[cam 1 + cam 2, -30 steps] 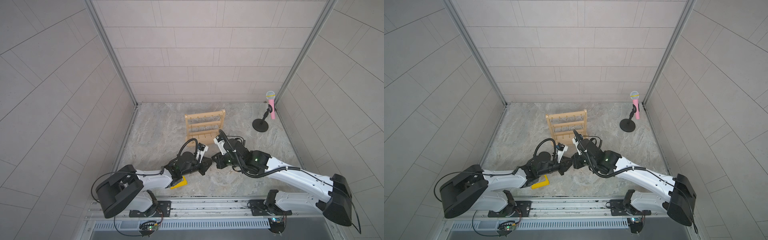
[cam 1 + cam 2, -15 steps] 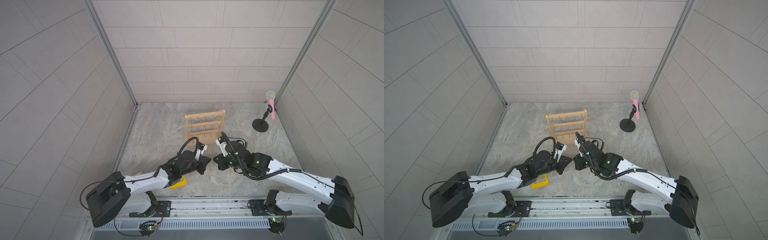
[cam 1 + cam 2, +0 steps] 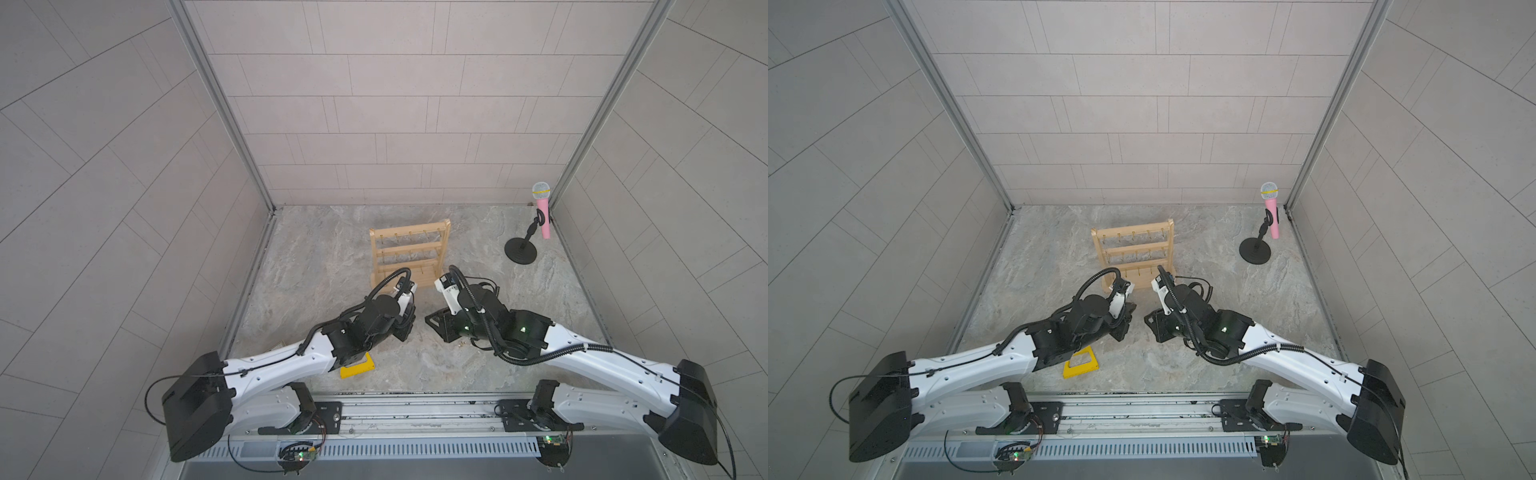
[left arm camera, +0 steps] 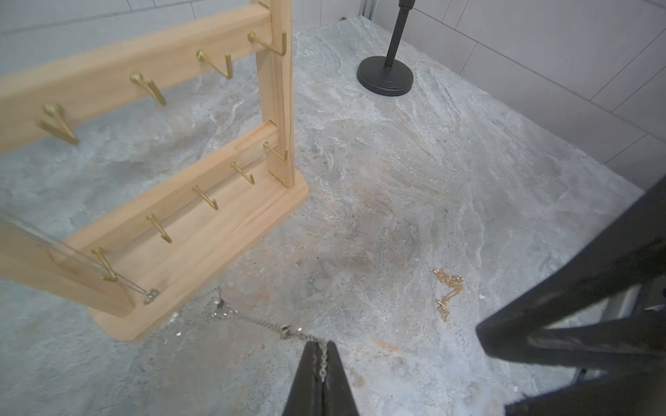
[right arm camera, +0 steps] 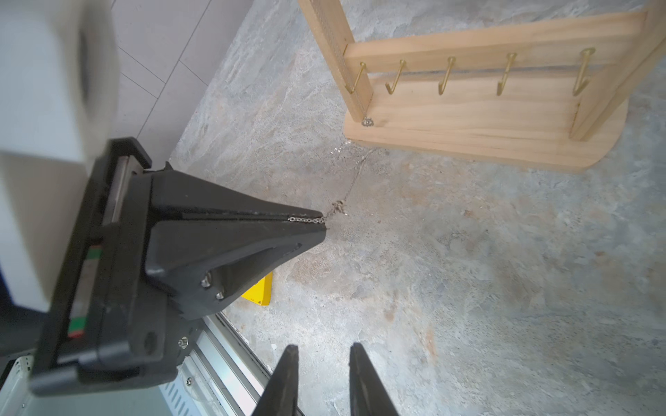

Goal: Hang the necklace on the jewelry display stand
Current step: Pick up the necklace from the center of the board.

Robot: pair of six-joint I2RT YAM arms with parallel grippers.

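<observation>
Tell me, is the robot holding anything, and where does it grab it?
The left gripper pinches the silver necklace near one end of its chain. The right gripper holds nothing.

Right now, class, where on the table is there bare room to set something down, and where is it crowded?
Bare: between the jewelry display stand and the microphone stand, and beside the left wall. Crowded: in front of the display stand, around the left end effector, right end effector, necklace and gold chain.
</observation>
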